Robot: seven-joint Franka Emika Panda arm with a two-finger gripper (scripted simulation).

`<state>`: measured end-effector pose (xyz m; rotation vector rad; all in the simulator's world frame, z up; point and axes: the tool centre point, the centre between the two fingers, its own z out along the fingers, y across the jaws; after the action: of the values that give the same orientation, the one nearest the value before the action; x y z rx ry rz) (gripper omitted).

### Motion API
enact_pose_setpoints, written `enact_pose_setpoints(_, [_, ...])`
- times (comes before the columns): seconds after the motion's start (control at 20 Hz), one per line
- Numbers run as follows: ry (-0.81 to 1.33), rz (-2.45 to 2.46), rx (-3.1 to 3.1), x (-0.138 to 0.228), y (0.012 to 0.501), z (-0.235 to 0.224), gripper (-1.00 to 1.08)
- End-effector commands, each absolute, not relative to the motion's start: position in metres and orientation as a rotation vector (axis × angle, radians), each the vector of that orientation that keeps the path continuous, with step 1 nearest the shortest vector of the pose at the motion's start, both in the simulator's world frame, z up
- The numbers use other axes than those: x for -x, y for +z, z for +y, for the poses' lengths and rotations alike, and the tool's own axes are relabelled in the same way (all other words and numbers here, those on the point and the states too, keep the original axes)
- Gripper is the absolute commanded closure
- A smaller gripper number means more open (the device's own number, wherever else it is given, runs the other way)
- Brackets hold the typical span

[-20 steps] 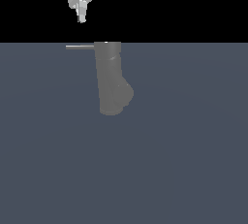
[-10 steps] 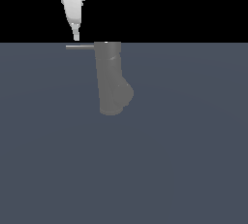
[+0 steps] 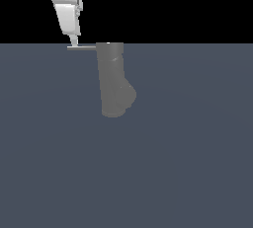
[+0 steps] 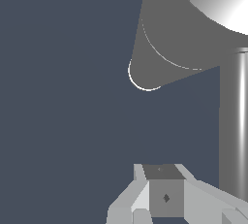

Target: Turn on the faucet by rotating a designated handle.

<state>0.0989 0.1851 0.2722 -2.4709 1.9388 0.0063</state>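
The faucet [image 3: 111, 79] is a matte grey upright cylinder with a short stub spout [image 3: 127, 96] angled off its lower part. The handle [image 3: 82, 47], a thin light-grey rod, sticks out from the cylinder's top toward the exterior view's left. My white gripper [image 3: 73, 42] comes down from above. Its narrow tip sits right at the rod's outer end, fingers together with nothing between them. In the wrist view the faucet [image 4: 179, 39] fills the upper right, the handle [image 4: 239, 121] runs as a bright bar beside it, and the gripper [image 4: 164, 191] shows shut.
A flat dark grey-blue floor [image 3: 188, 163] spreads around the faucet. Black background lies behind its top.
The gripper has come down and shifted slightly toward the exterior view's left, from well above the handle to its outer end. The faucet and handle have not visibly moved.
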Motion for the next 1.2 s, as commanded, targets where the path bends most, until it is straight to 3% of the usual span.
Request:
enact_pose_setpoints(0.0, [0.000,1.950,2.463,-0.100,0.270,0.187,1.08])
enact_pose_setpoints(1.15, [0.001,1.950,2.464,-0.060,0.270,0.175,1.08])
